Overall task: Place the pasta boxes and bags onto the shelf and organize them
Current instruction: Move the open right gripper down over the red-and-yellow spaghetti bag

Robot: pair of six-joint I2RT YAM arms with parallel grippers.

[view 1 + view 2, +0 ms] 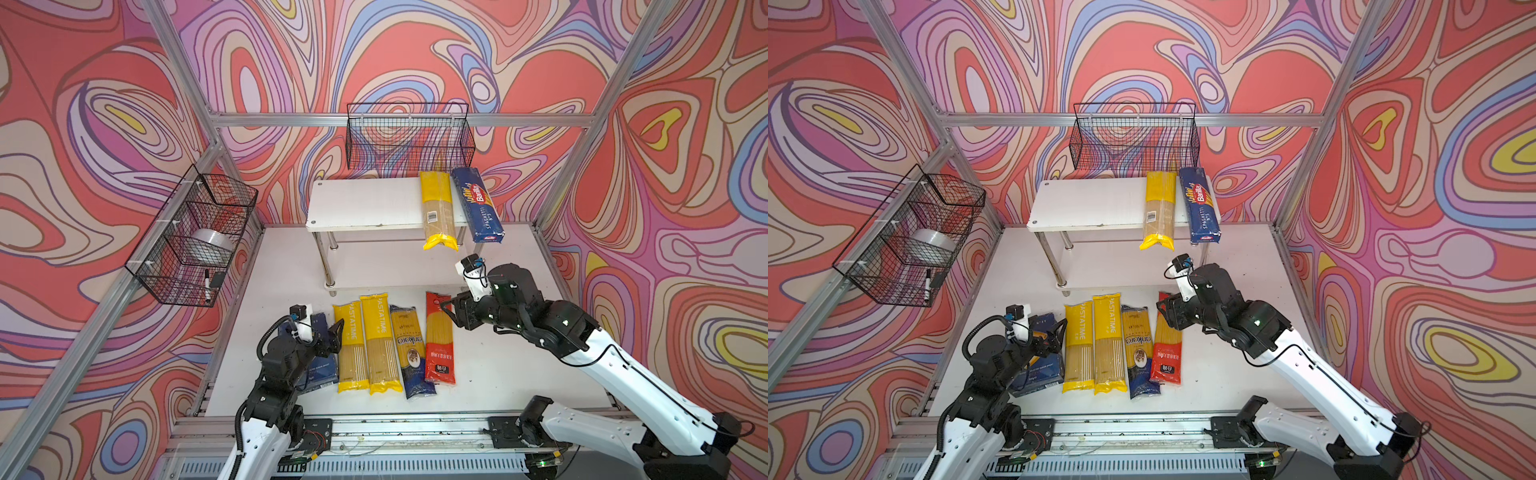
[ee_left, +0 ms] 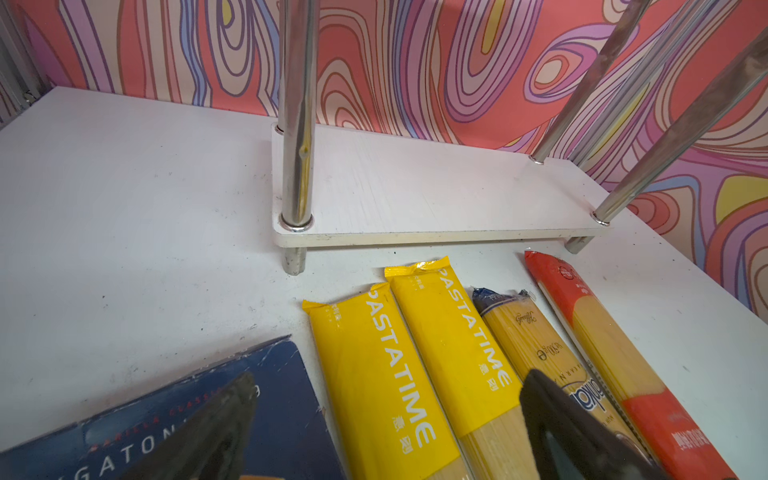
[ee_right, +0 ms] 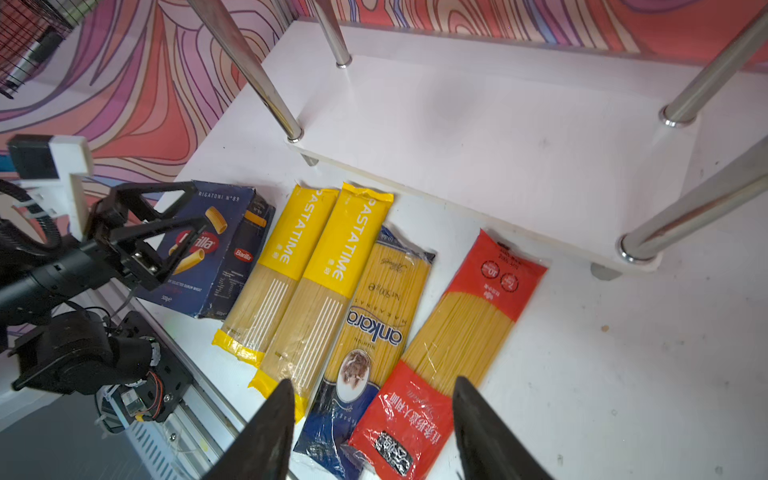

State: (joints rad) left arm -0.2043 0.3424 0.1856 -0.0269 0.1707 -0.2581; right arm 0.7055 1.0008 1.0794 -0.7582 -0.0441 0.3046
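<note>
Well, both sets hang spread and empty: the right fingers [image 3: 272,430] above the red-ended bag [image 3: 469,316] and navy bag [image 3: 374,307], the left fingers [image 2: 557,424] above the rigatoni box [image 3: 208,249]. Two yellow bags [image 1: 348,345] [image 1: 380,345] lie between on the counter [image 1: 490,374]. A third yellow bag [image 1: 437,208] and the spaghetti box [image 1: 478,203] overhang the shelf [image 1: 365,203] top.

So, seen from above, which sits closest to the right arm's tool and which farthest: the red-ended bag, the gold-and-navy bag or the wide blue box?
From the right tool, in a top view:
1. Red-ended bag: just under the tool, at the row's right end.
2. Gold-and-navy bag: next along to the left.
3. Wide blue box: at the row's far left end.
</note>
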